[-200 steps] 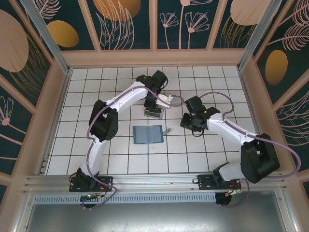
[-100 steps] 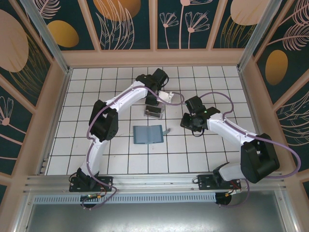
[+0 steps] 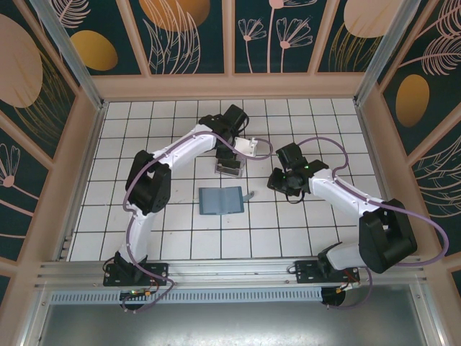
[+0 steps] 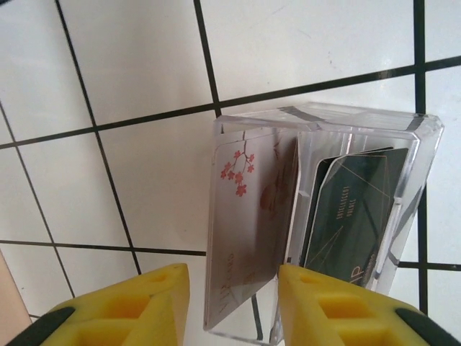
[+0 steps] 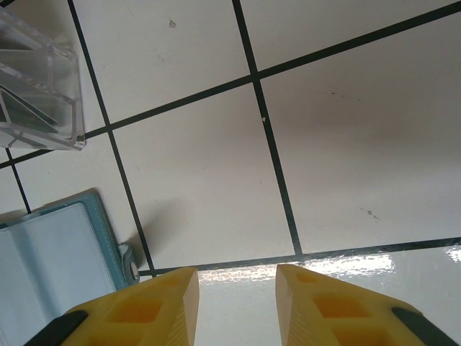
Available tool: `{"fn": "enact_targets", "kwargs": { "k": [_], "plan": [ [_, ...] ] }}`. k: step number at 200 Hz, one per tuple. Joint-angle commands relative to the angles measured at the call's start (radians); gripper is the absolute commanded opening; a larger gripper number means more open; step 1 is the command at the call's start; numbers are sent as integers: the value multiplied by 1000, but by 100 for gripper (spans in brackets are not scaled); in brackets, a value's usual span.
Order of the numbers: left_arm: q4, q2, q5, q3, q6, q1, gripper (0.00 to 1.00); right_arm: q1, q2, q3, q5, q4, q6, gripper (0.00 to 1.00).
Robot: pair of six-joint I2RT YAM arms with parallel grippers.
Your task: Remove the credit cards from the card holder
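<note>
Left gripper [image 4: 232, 288], fingers spread, is still hovering over the clear tray [image 4: 324, 115], pale card [image 4: 245, 216] standing between its fingertips; its elbow [image 3: 148, 189] is swinging outward.

Just ahead of the matt yellow left fingers [image 4: 137, 306], a clear, glossy plastic tray [image 4: 324, 119] holds smooth credit cards [image 4: 248, 216], one pale and one dark. Beyond the right fingers [image 5: 144, 303] the white tiled bench [image 5: 346, 144] gleams. Beside them the card holder [image 5: 50, 267] looks matt.
</note>
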State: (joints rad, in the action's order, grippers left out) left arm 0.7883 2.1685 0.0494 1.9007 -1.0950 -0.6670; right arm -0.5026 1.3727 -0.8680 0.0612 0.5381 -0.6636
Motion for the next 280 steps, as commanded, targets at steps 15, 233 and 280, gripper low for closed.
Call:
{"fn": "enact_targets", "kwargs": {
  "k": [15,233,280],
  "plan": [
    [32,-24,-32,4,-2,4,42,4,-12,13,9,-10,4,34],
    [-56,95,94,109,19,12,53,5,-16,17,0,0,2,34],
    [-170,-19,56,4,66,16,55,12,-23,-7,-67,25,25,35]
  ]
}}
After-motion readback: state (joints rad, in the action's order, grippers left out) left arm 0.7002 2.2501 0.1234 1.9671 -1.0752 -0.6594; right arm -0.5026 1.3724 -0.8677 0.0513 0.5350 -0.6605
